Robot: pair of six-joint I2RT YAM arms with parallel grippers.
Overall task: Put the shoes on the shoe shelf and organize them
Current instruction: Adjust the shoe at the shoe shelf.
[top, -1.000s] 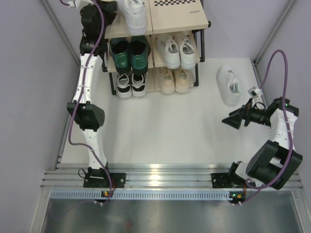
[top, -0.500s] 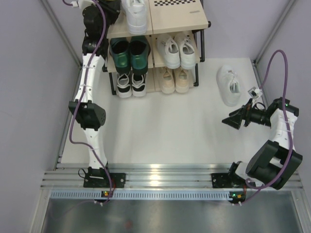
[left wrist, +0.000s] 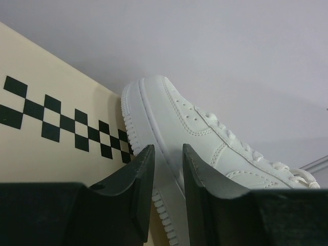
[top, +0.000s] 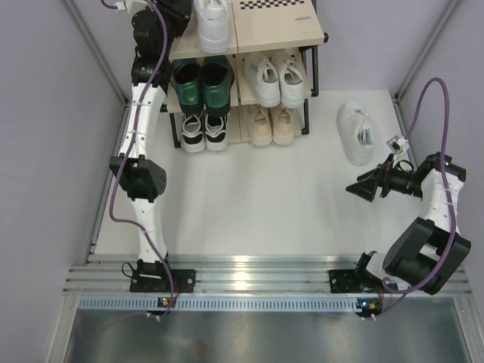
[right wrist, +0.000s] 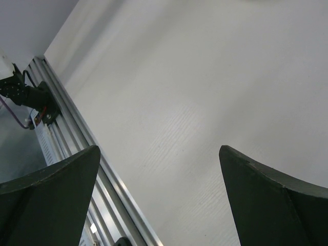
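Note:
The shoe shelf [top: 280, 29] stands at the back. Its lower tiers hold black-and-white sneakers [top: 204, 130], beige sneakers [top: 272, 125], dark green shoes [top: 201, 82] and white sneakers [top: 274, 79]. One white sneaker [top: 212, 23] lies on the top board [left wrist: 31, 159]. My left gripper [top: 181, 10] is right beside it. In the left wrist view its jaws [left wrist: 168, 154] stand narrowly open, with the sneaker's [left wrist: 195, 123] sole edge showing through the gap. Another white sneaker [top: 357, 132] lies on the table at the right. My right gripper [top: 355, 189] hangs wide open below it, and nothing is between its fingers [right wrist: 159, 154].
Grey walls close in the left, back and right sides. A metal rail [top: 242, 276] carries both arm bases along the near edge and also shows in the right wrist view [right wrist: 77, 138]. A purple cable [top: 431, 98] loops above the right arm. White tabletop [top: 257, 197] lies between shelf and rail.
The left arm has edged a little to the right along the top shelf, and its jaws have parted slightly. The right arm has not moved.

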